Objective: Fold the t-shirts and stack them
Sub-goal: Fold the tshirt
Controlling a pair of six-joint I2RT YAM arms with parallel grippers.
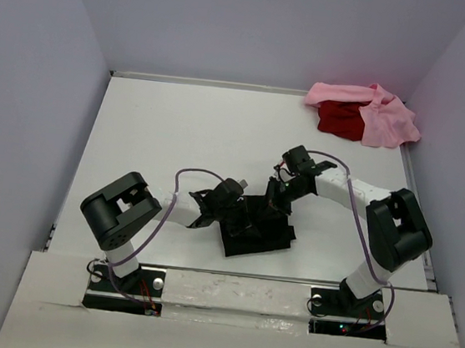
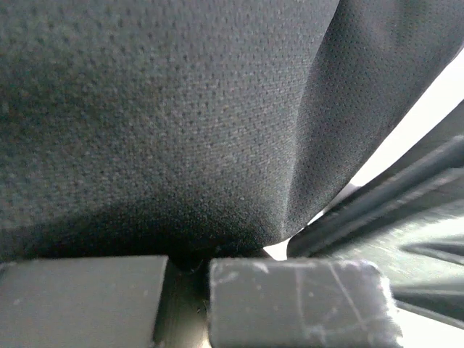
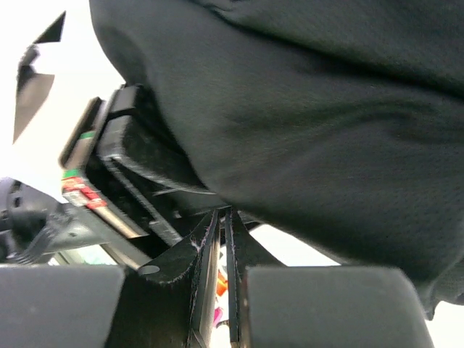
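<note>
Folding of the black t-shirt (image 1: 259, 234) is the step we read here. It lies as a compact dark bundle on the worktop (image 1: 179, 126) near the arm bases, between the two arms, and both reach into it. The left end effector (image 2: 188, 290) is closed. In its wrist view the black cloth runs down into the seam between its pads, so we judge it to be pinching the shirt. The right end effector (image 3: 228, 290) has its fingers close together under a drape of the same cloth, but we cannot tell whether it grips anything. The pink t-shirt (image 1: 386, 120) and the red t-shirt (image 1: 339, 121) lie crumpled and touching in the far right corner, unfolded. Next, we think, the held edge must be carried over and laid flat, the arms moving together so the cloth does not bunch.
</note>
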